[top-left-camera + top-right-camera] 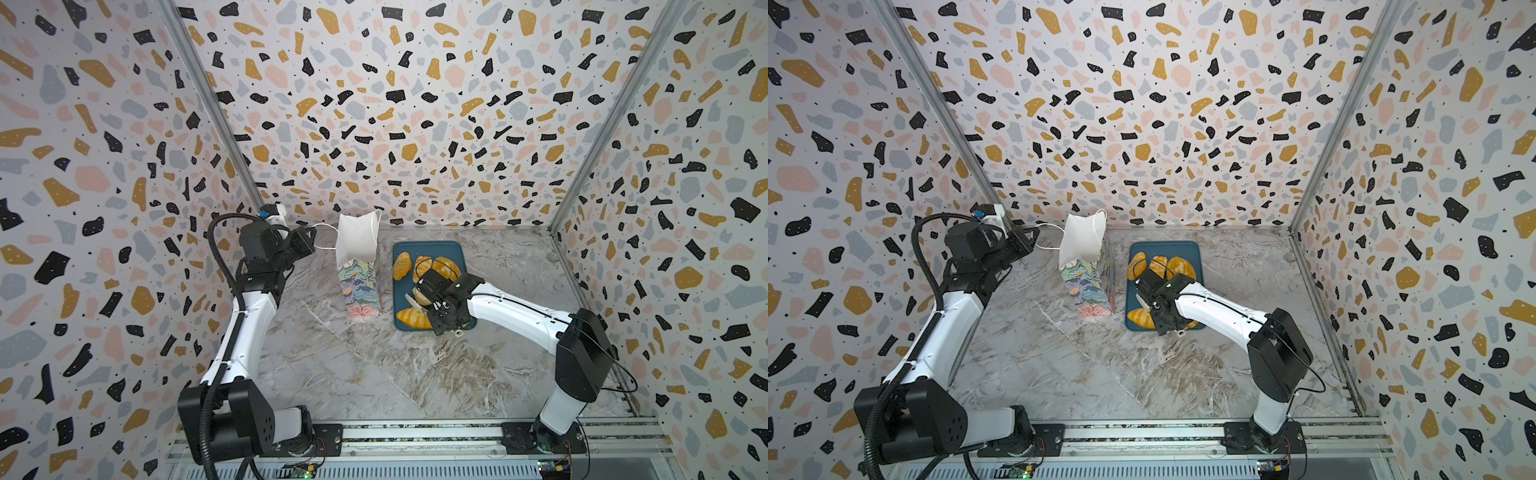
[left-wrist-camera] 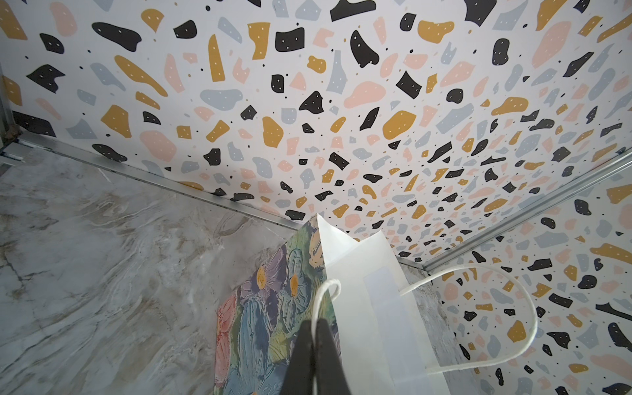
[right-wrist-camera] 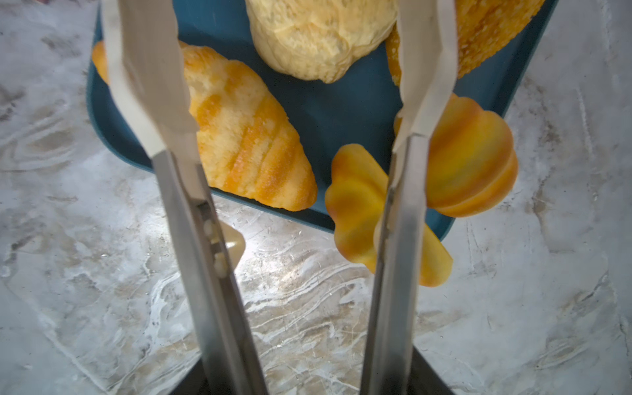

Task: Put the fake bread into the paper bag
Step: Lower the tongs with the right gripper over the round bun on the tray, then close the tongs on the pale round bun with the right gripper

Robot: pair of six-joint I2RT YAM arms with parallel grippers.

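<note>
- Marble table (image 1: 374, 374): one, carrying everything.
- One paper bag (image 1: 357, 266) stood upright with its mouth open, just left of the tray (image 1: 432, 248) in both top views.
- One dark-blue tray held the fake bread (image 1: 402, 266): six counted, one overlapping its rim.
- Right gripper (image 1: 430, 295), over the tray, clamped one pair of tongs (image 3: 191, 239), their two tips straddling a pale bun (image 3: 318, 37).
- Left gripper (image 2: 316, 328), beyond the bag from the tray, pinched one cord handle (image 2: 328, 287).
</note>
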